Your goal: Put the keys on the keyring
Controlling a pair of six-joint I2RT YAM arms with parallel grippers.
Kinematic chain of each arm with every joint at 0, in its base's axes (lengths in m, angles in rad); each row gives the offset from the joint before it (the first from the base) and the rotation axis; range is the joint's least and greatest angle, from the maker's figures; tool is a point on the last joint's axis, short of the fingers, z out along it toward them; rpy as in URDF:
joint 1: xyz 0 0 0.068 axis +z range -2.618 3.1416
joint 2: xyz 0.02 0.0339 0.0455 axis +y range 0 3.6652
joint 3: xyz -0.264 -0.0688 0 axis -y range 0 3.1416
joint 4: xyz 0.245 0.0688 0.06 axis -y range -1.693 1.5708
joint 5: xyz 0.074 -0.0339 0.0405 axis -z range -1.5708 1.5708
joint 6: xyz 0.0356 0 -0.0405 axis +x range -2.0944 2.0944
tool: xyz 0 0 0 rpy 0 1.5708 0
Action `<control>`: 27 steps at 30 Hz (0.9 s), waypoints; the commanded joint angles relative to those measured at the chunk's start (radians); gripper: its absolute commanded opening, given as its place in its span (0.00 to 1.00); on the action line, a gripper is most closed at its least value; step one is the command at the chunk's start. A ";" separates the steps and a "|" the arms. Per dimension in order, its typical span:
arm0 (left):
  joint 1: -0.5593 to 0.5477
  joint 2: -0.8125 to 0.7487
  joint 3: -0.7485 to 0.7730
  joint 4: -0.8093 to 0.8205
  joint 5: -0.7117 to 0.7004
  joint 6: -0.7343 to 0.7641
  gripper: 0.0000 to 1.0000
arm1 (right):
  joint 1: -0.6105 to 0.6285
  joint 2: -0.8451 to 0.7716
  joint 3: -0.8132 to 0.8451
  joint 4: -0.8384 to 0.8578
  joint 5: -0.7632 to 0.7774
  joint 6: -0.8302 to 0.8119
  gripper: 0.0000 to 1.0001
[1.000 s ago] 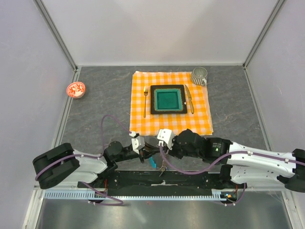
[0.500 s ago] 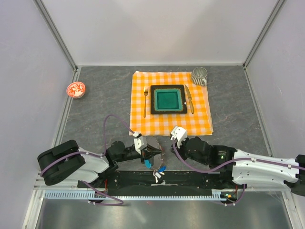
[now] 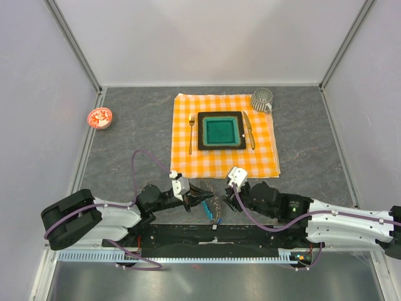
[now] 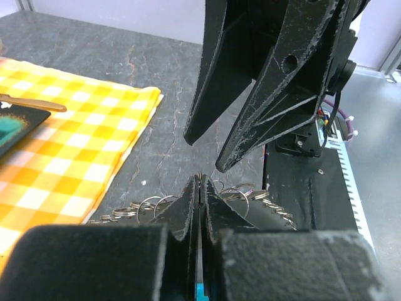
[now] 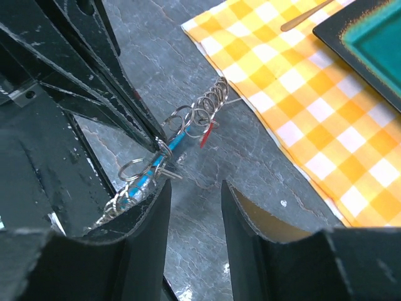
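My left gripper point(image 3: 210, 197) is shut on the keyring point(image 5: 188, 119), a string of thin silvery wire rings with a cyan-blue clip point(image 5: 170, 145), and holds it well above the grey table near the front edge. In the left wrist view the jaws point(image 4: 200, 179) are pressed together, with rings point(image 4: 150, 204) spilling out on both sides. A red key tag point(image 5: 206, 135) and a tiny metal key point(image 5: 168, 172) hang on the rings. My right gripper point(image 3: 221, 202) is part open and empty, its fingers point(image 5: 147, 213) just beside the ring, facing the left gripper.
An orange checked cloth point(image 3: 263, 157) lies just beyond the grippers, bearing a teal plate point(image 3: 220, 131), a fork point(image 3: 192, 133), a knife point(image 3: 249, 130) and a grey mug point(image 3: 262, 99). A red-and-white round dish point(image 3: 99, 117) sits far left. The black arm mount point(image 3: 207, 235) runs along the near edge.
My right gripper drew back to the right, away from the left one, and stayed about as far off, part open. My left gripper kept hold of the keyring and shifted slightly forward.
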 commanded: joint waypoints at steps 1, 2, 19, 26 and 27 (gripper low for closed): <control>-0.002 -0.033 0.046 0.401 -0.022 0.046 0.02 | 0.005 -0.035 0.026 0.071 -0.033 -0.025 0.46; -0.002 -0.034 0.049 0.403 -0.024 0.049 0.02 | 0.005 -0.039 0.029 0.075 -0.039 -0.030 0.47; -0.002 -0.044 0.113 0.389 0.001 0.082 0.02 | 0.005 -0.083 0.035 0.071 -0.008 -0.050 0.47; -0.002 -0.048 0.116 0.391 0.005 0.072 0.02 | 0.006 -0.086 0.026 0.083 0.015 -0.055 0.40; -0.002 -0.050 0.118 0.391 0.005 0.072 0.02 | 0.006 -0.083 0.026 0.083 0.015 -0.056 0.40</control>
